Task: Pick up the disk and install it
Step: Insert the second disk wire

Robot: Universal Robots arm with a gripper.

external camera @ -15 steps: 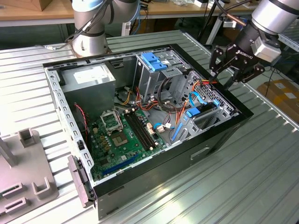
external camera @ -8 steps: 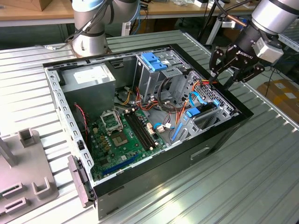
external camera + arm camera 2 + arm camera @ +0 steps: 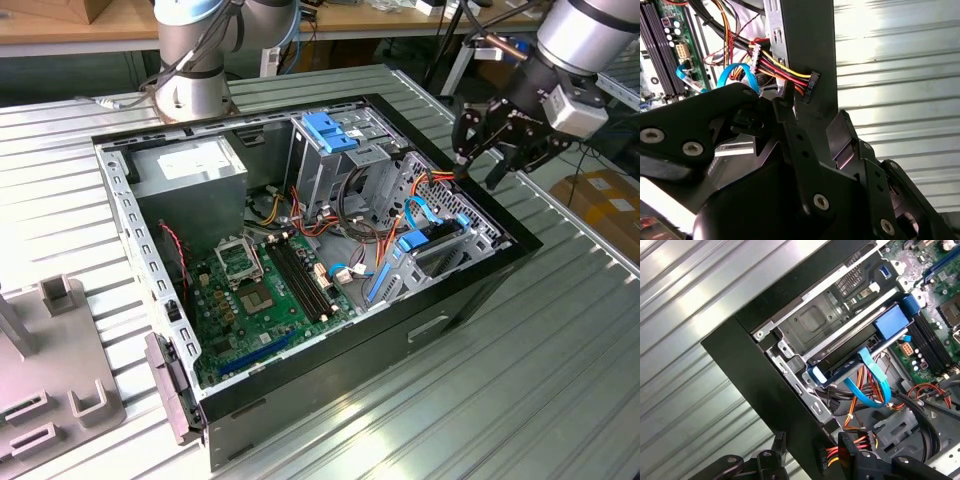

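I see my gripper (image 3: 497,150), fingers apart and empty, at the frame's upper right over the computer case (image 3: 470,290), the disk (image 3: 850,367) seemingly seated in its bay.

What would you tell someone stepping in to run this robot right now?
Hand: open and empty, hovering over the black computer case's wall on the exterior view's right.
Disk: the flat black hard drive in its blue plastic bracket lies in the metal bay inside the case, apart from the hand.
Done: pick-up and placing look finished.
Left: I cannot tell whether the drive is fully seated. A black plug on red, yellow and black wires hangs loose at the case wall beside the hand.
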